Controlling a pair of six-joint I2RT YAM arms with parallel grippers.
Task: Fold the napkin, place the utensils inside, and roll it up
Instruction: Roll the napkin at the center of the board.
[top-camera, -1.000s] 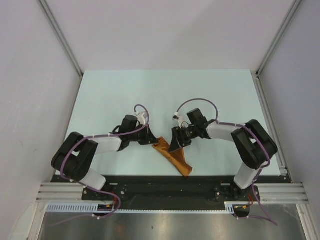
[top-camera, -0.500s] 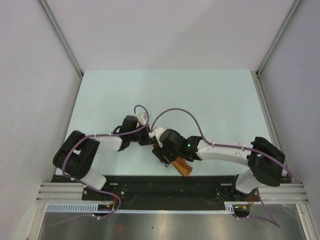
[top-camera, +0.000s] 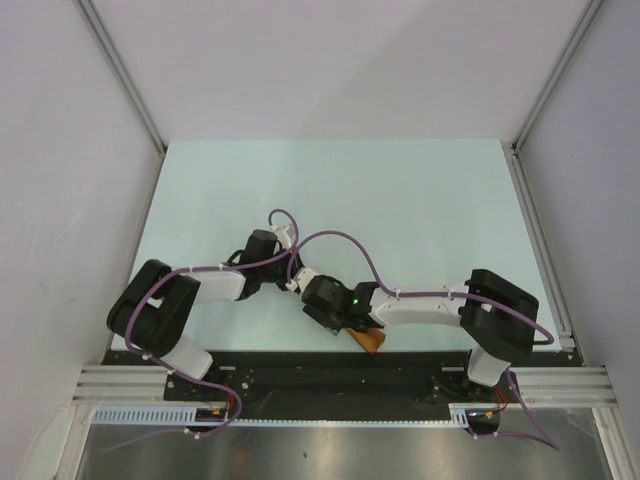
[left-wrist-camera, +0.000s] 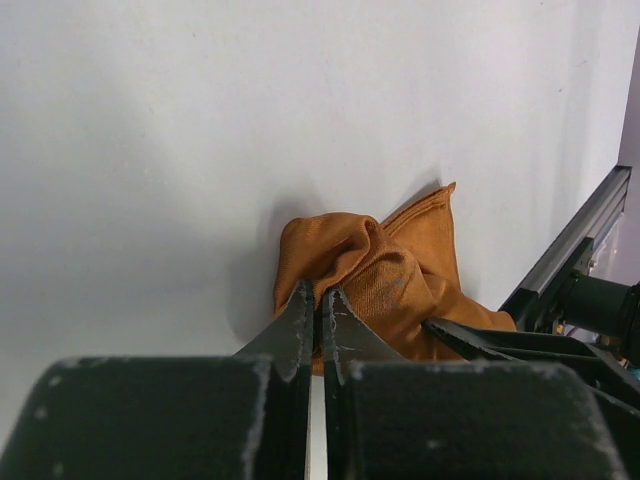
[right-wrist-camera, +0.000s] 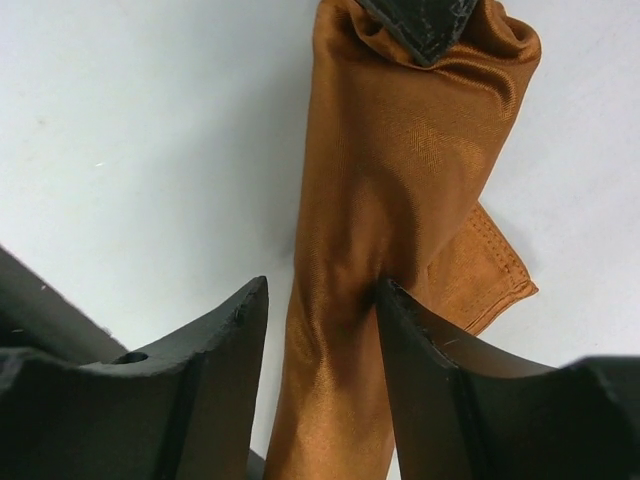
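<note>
**Cloth, tabletop and tooling: materials and finishes**

Napkin (right-wrist-camera: 400, 200): rust-orange woven cloth with a fine visible weave, a soft satin sheen along the creases and a stitched hem. Table (top-camera: 400, 190): pale, smooth, matt top. Right gripper (right-wrist-camera: 320, 290): black matt fingers, plastic by the look, with faintly grainy faces. Left gripper (left-wrist-camera: 316, 295): same black matt finish, edges scuffed pale and rough. Rail (top-camera: 130, 380): bare silvery metal, ribbed. Cables (top-camera: 340, 240): purple, smooth sheath.

Overhead; both wrist close-ups on napkin (left-wrist-camera: 380, 270)
</note>
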